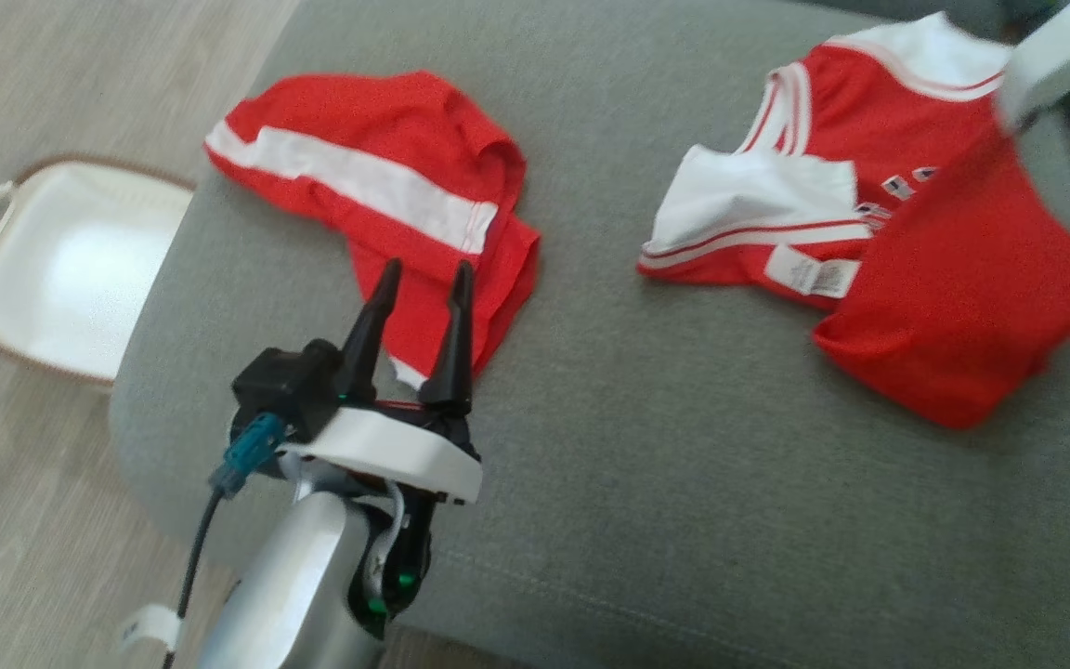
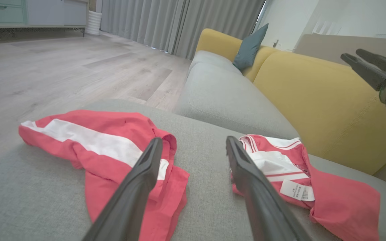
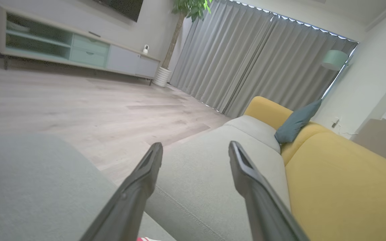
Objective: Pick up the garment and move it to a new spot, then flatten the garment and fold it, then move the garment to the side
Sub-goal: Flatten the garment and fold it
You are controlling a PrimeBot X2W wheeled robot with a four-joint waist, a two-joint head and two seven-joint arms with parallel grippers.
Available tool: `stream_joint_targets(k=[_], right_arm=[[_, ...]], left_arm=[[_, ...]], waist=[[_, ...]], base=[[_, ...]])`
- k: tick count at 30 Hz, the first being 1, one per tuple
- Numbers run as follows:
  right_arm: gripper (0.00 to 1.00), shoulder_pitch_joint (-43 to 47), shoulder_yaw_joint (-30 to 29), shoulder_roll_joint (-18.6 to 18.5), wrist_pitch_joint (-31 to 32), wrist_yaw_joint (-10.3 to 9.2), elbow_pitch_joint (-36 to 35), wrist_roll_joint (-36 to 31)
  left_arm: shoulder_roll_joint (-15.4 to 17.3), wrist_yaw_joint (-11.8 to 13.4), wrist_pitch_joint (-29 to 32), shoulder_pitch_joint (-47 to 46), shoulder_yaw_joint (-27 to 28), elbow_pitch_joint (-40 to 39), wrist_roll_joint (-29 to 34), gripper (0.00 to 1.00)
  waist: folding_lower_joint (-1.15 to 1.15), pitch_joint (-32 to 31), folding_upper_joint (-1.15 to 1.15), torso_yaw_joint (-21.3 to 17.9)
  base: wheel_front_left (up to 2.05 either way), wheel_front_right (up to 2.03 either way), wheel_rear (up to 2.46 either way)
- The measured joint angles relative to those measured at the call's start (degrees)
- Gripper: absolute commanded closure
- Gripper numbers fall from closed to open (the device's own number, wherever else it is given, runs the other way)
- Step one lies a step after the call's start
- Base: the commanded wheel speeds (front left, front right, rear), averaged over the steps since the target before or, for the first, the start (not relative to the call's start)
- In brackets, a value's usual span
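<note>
Two garments lie apart on the grey seat cushion (image 1: 646,446). One is a crumpled pair of red shorts with a white stripe (image 1: 377,186) (image 2: 89,144), the other a rumpled red and white shirt (image 1: 925,269) (image 2: 313,190) with its label showing. My left gripper (image 1: 424,279) (image 2: 193,147) hovers open over the near edge of the shorts, holding nothing. Above the shirt's far right side is my right arm, its pale wrist (image 1: 1055,56) blurred. The right gripper (image 3: 196,147) (image 2: 351,54) is open and empty, raised above the cushion.
A white basket with handles (image 1: 61,260) stands on the wooden floor left of the cushion. The yellow sofa back (image 2: 313,100) rises behind the shirt, with a teal pillow (image 2: 248,47) farther along. Bare grey cushion lies between and in front of the garments.
</note>
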Motion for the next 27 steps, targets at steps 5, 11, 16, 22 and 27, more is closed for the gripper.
stream_joint_targets(k=[5, 11, 16, 22, 27], right_arm=[[0.00, 10.2, -4.4, 5.6, -1.3, 0.00, -5.8, 0.0], [0.00, 27.2, -10.1, 12.7, -1.5, 0.00, -20.1, -1.3], [0.00, 42.5, -14.1, 17.4, -1.5, 0.00, -31.4, -3.9], [0.00, 55.3, -17.5, 19.0, -1.5, 0.00, -39.9, -4.9], [0.00, 58.4, -16.6, 19.2, -0.9, 0.00, -42.2, -3.4]], left_arm=[[0.0, 0.0, 0.0, 1.6, 2.4, -0.2, 1.0, 0.00], [0.1, 0.0, 0.0, 5.1, 4.5, -1.6, 2.2, 0.00], [0.1, 0.0, 0.0, 7.5, 6.2, -3.4, 1.4, 0.00], [0.1, 0.0, 0.0, 10.1, 6.8, -3.9, 1.8, 0.00], [0.1, 0.0, 0.0, 10.6, 6.7, -4.0, 1.8, 0.00]], waist=[[0.00, -3.9, 0.00, -3.0], [0.00, -8.8, 0.00, -6.7], [0.00, -11.7, 0.00, -9.8], [-0.01, -12.9, 0.00, -12.0], [-0.01, -12.2, 0.00, -12.0]], base=[[0.00, 0.00, 0.00], [0.00, 0.00, 0.00], [0.00, 0.00, 0.00], [0.00, 0.00, 0.00], [0.00, 0.00, 0.00]])
